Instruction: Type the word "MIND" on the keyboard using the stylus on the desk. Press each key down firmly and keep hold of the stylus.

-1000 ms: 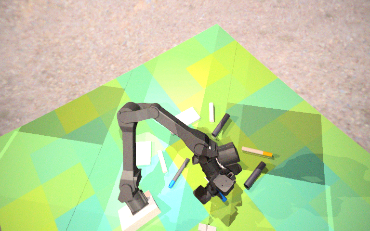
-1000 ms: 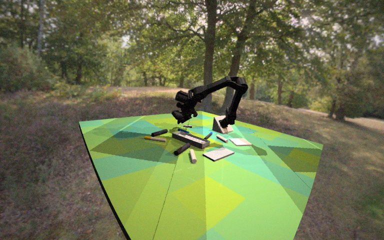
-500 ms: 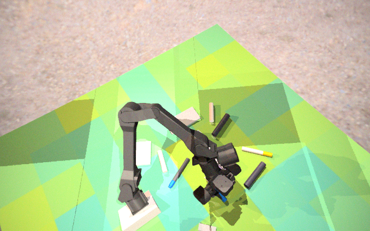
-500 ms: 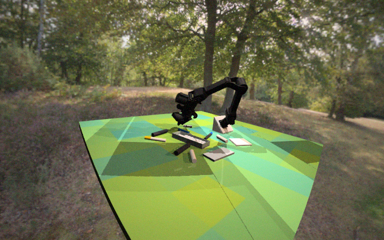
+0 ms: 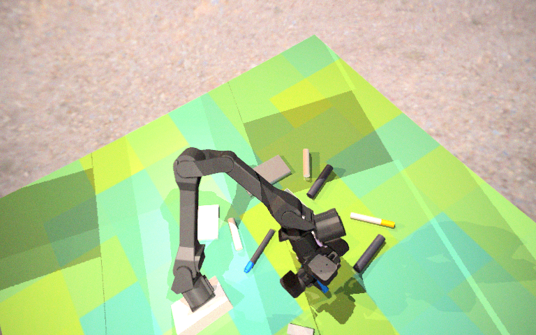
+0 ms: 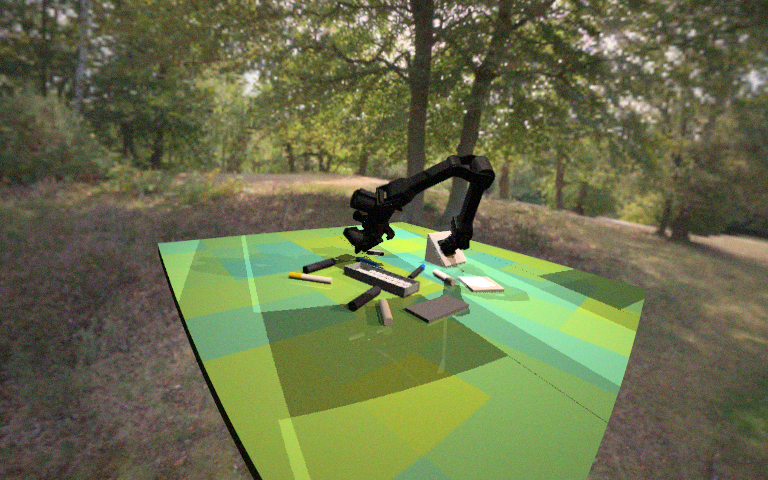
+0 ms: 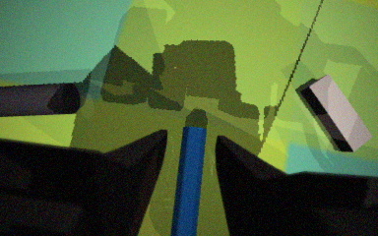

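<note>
The blue stylus [image 5: 322, 286] [image 6: 368, 261] [image 7: 191, 172] lies on the desk, mostly under the gripper in the top view. In the wrist view it runs lengthwise between the fingertips, with a gap on each side; its tip is out of view. My gripper [image 6: 360, 247] [image 7: 191, 140] is open above it and holds nothing. The keyboard [image 6: 375, 284] is a grey tray with pale lettered keys, lying beside the stylus; the arm hides most of it in the top view, and the letters cannot be read now.
A dark cylinder [image 5: 369, 252] [image 6: 318, 266] [image 7: 34, 100] and a pale block [image 5: 301, 329] [image 7: 341, 113] flank the stylus. A blue-capped grey pen [image 5: 261, 247] [image 6: 417, 271] and a yellow-ended white stick [image 5: 366, 218] [image 6: 314, 278] lie farther out. A flat slab [image 5: 272, 169] [image 6: 437, 308] is beyond the keyboard.
</note>
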Available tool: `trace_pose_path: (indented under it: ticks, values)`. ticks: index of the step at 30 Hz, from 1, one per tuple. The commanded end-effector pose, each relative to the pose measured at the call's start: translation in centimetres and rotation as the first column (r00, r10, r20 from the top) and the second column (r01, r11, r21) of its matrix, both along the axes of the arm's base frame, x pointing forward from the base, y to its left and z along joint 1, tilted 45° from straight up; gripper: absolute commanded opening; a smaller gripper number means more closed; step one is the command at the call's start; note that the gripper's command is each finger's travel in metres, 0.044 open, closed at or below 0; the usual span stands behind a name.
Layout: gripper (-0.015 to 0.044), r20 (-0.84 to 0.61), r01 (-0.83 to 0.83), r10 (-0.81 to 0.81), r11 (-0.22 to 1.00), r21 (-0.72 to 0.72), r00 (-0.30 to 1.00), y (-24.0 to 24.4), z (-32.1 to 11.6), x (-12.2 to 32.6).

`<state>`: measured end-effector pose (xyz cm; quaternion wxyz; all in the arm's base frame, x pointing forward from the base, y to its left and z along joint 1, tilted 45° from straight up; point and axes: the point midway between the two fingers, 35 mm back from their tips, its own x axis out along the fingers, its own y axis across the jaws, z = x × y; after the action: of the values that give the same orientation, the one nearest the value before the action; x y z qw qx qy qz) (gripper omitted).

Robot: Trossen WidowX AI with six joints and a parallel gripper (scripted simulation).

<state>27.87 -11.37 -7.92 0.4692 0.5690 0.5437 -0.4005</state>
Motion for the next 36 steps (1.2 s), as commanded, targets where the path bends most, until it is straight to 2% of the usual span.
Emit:
trace_pose_path:
  ticks: [1,36]
  values:
    - [0.0150,-0.007,0.007,-0.007,1.000,0.004,1.000,0.2,-0.3,-0.2]
    - [0.0150,-0.007,0.007,-0.007,1.000,0.005,1.000,1.8,-1.9,-0.1]
